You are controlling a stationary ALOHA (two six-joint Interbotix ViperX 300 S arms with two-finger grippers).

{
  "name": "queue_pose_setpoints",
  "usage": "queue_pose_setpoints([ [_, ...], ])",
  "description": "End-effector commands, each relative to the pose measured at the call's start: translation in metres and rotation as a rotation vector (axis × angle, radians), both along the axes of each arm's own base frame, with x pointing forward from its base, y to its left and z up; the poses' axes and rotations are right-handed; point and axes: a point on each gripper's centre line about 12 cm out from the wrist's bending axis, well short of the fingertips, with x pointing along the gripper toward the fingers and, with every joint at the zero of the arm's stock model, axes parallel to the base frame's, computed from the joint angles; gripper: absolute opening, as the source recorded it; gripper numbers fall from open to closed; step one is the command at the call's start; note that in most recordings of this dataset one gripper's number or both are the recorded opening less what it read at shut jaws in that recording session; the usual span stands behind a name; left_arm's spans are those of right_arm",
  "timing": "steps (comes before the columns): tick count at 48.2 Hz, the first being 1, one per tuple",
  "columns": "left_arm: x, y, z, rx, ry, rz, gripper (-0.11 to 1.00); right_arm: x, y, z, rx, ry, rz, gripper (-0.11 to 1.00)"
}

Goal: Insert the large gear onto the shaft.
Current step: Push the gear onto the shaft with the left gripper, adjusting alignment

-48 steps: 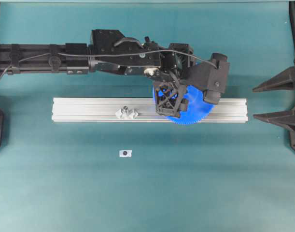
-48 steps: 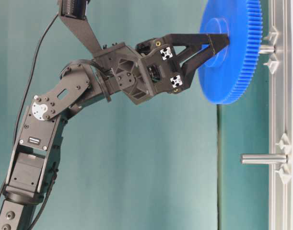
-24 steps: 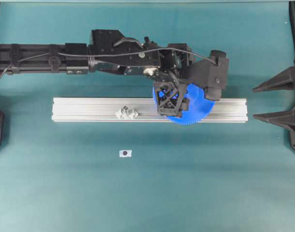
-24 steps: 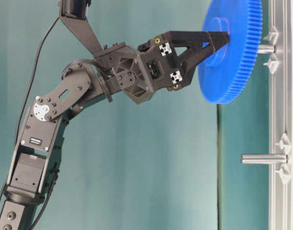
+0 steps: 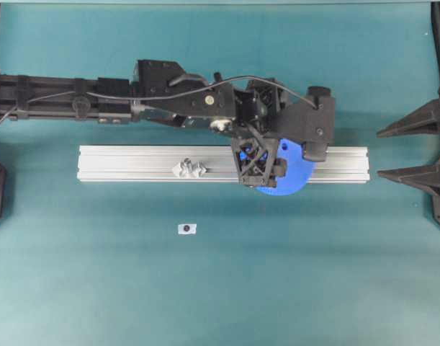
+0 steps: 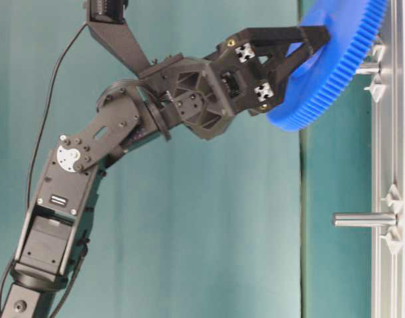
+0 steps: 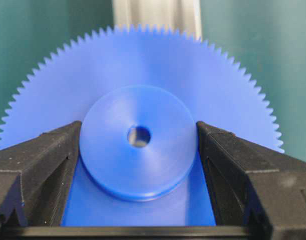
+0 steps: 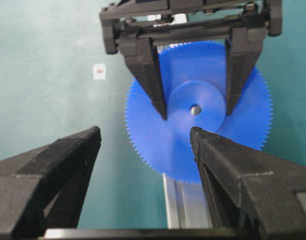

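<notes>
The large gear [image 5: 290, 177], a bright-blue toothed disc, hangs tilted over the right part of the rail. My left gripper [image 5: 260, 167] is shut on its raised hub [image 7: 137, 165], one finger [image 7: 47, 155] on each side. In the table-level view the gear [image 6: 335, 73] leans over the shaft [image 6: 367, 67], whose stub shows between the gear and the rail. Something grey shows inside the gear's centre hole [image 8: 195, 109]; how far the pin is in I cannot tell. At the right edge my right gripper [image 5: 382, 153] stands open with nothing in it, pointing at the gear [image 8: 147, 135].
The long grooved aluminium rail [image 5: 133, 162] lies across the table's middle. A second upright pin [image 6: 361, 219] with clear tabs stands on it further left [image 5: 189, 168]. A small white tag [image 5: 186, 228] lies on the teal mat in front.
The gear was parallel to the rail; now it is tipped at an angle. The left wrist has turned and shifted slightly with it. The right gripper has not moved.
</notes>
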Motion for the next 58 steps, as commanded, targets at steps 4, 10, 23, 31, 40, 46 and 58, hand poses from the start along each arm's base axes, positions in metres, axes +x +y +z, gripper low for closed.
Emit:
queue_pose_setpoints([
  [4,-0.010,0.002,0.015,0.002,-0.017,0.008,0.81,0.002,-0.001,0.005,0.009,-0.014,-0.007,0.79],
  [10,-0.016,0.012,0.017,0.006,-0.032,0.026,0.81,0.002,-0.001,0.005,0.010,-0.013,-0.007,0.79],
  [23,-0.019,0.028,0.016,0.011,-0.029,0.049,0.81,0.002,0.000,0.005,0.009,-0.014,-0.005,0.79],
  [31,-0.023,0.030,0.009,0.012,-0.009,0.048,0.81,0.002,-0.001,0.007,0.011,-0.019,-0.007,0.79],
  [40,-0.025,0.043,0.011,0.014,-0.026,0.075,0.81,0.002,0.000,0.006,0.011,-0.017,-0.005,0.79],
  [46,-0.025,0.050,0.012,0.015,-0.035,0.088,0.81,0.002,-0.001,0.006,0.011,-0.017,-0.007,0.79],
  [58,-0.025,0.054,0.010,0.014,-0.033,0.096,0.81,0.002,-0.001,0.007,0.011,-0.022,-0.007,0.79],
])
